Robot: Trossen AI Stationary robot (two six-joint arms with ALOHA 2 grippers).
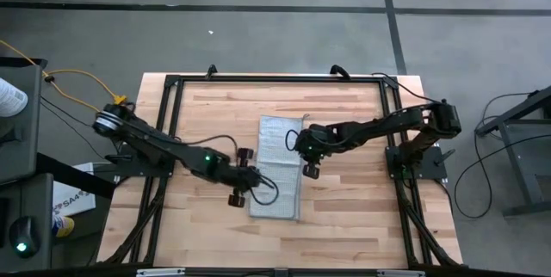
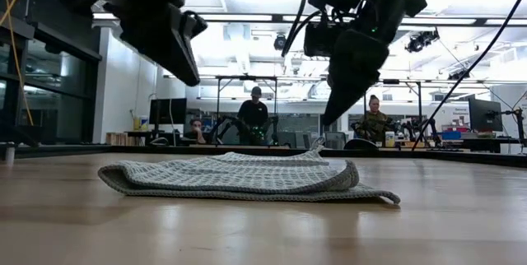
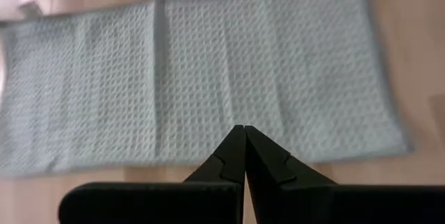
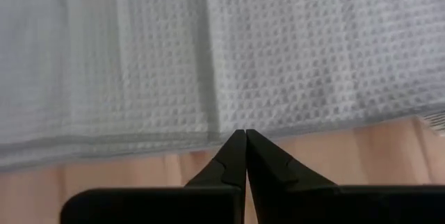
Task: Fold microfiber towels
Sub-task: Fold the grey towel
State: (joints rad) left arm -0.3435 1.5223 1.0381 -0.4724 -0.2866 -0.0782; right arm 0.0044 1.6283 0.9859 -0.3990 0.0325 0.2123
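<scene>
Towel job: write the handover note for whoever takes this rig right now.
Left gripper: shut, empty, above the towel's left edge.
Right gripper: shut, empty, above the towel's right edge.
Towel: flat mid-table, a long strip with a crease line across it; the low view shows doubled layers.
Done: apparently one fold.
Left: probably another fold across the strip, then tidy the edges.

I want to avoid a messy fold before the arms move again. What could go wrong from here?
The towel is folded into a long strip, and both claws are shut and empty above it: the left claw at one long edge, the right claw at the other. Descending shut, they might drag the cloth rather than pinch it. A grip on only the top layer at the edge could undo the fold.
</scene>
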